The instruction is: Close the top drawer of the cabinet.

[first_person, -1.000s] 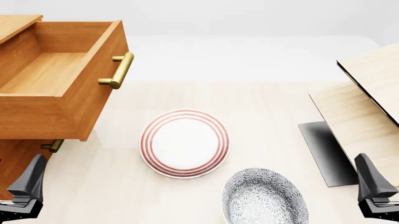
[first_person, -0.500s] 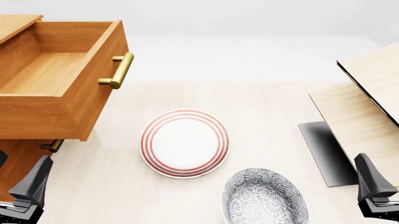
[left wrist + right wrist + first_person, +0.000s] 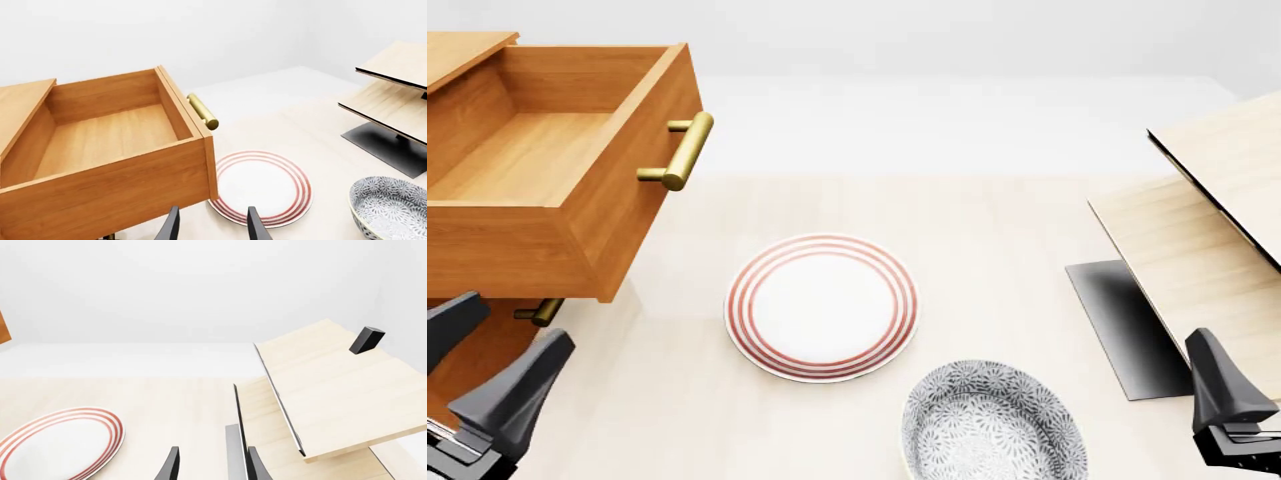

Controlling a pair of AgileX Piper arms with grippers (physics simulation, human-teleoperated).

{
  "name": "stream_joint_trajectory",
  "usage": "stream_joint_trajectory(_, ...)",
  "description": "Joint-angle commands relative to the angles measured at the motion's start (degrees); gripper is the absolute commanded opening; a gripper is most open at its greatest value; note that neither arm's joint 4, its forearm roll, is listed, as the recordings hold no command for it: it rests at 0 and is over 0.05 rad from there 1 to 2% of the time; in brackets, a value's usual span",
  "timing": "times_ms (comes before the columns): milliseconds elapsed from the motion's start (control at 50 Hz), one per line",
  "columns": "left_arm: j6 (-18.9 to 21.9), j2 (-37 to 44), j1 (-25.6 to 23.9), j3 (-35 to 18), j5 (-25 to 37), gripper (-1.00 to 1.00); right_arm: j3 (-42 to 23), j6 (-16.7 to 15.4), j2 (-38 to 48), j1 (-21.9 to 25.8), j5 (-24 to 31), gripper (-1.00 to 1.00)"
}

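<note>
The top drawer (image 3: 547, 170) stands pulled far out of the orange-brown cabinet (image 3: 457, 52) at the front view's upper left, empty inside, its brass bar handle (image 3: 681, 150) facing right. It also shows in the left wrist view (image 3: 113, 150), with its handle (image 3: 202, 111). My left gripper (image 3: 491, 355) is open and empty, low at the left, just below the drawer's near corner and next to the lower drawer's handle (image 3: 541, 312). Its fingers (image 3: 170, 227) are spread. My right gripper (image 3: 212, 467) is open and empty at the front view's lower right edge (image 3: 1225, 395).
A red-striped white plate (image 3: 822, 307) lies mid-table, with a grey patterned bowl (image 3: 993, 422) in front of it to the right. Pale slanted boards (image 3: 1214, 220) on a dark base (image 3: 1121, 325) stand at the right.
My left gripper has risen and moved a little right; its second finger has come into the front view. The right gripper, drawer and dishes have not moved.
</note>
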Motion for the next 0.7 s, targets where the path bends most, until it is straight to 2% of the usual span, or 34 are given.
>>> stream_joint_trajectory(20,0.8,9.9,-7.8,-2.5,-5.5,1.00,0.0,0.0,0.1,0.0,-0.1,1.00)
stream_joint_trajectory(240,3.0,22.9,-16.8,-8.3,-13.9,1.00,0.0,0.0,0.1,0.0,-0.1,1.00)
stream_joint_trajectory(360,4.1,27.5,-20.3,-11.2,-16.4,1.00,0.0,0.0,0.1,0.0,-0.1,1.00)
stream_joint_trajectory(460,4.0,34.6,-25.1,-16.0,-19.2,1.00,0.0,0.0,0.1,0.0,-0.1,1.00)
stream_joint_trajectory(640,4.6,42.7,-31.0,-23.2,-21.4,1.00,0.0,0.0,0.1,0.0,0.0,1.00)
stream_joint_trajectory(700,6.0,46.5,-33.3,-25.2,-23.3,1.00,0.0,0.0,0.0,0.0,0.0,1.00)
